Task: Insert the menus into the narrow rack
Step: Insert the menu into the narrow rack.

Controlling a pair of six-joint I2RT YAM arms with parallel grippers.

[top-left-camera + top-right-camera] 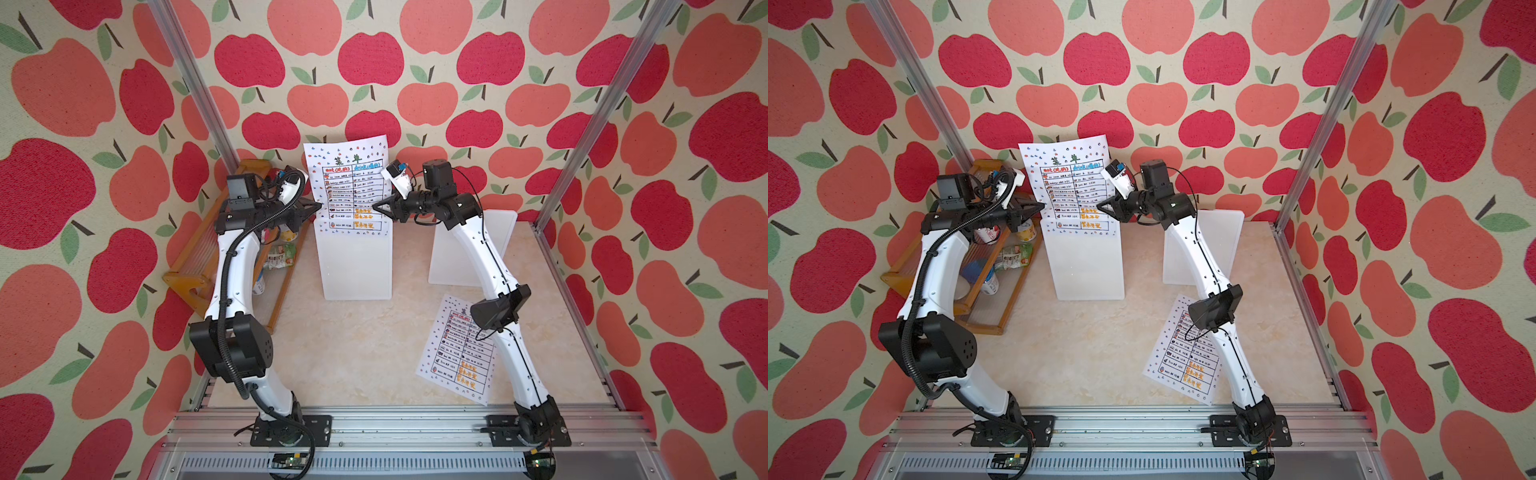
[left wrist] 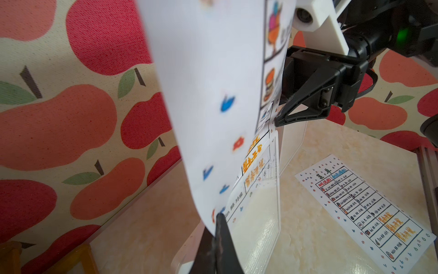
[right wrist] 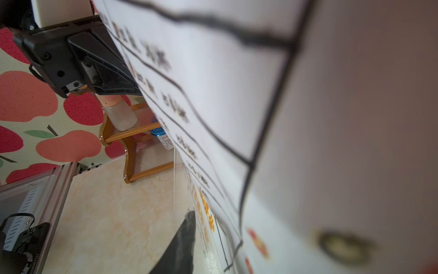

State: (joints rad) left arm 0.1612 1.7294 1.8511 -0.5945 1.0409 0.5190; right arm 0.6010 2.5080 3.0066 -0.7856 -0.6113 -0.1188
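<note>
Shelf (image 1: 185,280) of orange wood stands by the left wall with bottles (image 1: 282,255) on it. Just right of it, the left gripper (image 1: 316,206) (image 1: 1040,205) is closed on the left edge of a menu (image 1: 353,187) (image 1: 1073,187), low on the sheet. In the left wrist view, the sheet runs past a dark finger (image 2: 221,237).

The menu stands upright, facing the camera, with its foot inside a clear rack (image 1: 357,270) (image 1: 1088,270) at the middle back of the table (image 1: 353,353). Its last table row shows through the rack's front wall. The title and most of the table rise above the rack's top edge.

The right gripper (image 1: 376,206) (image 1: 1100,205) meets the menu's right edge at about the same height as the left one. Its jaws are not closed on the paper. The right wrist view shows only one finger (image 3: 184,237) beside the blurred sheet (image 3: 237,83).

A second rack (image 1: 444,262) (image 1: 1229,241) stands further right, partly behind the right arm. Nearer the camera, a second menu (image 1: 453,361) (image 1: 1183,357) (image 2: 362,208) lies flat and face up on the table. It lies at an angle, with the right arm crossing above its upper corner.
</note>
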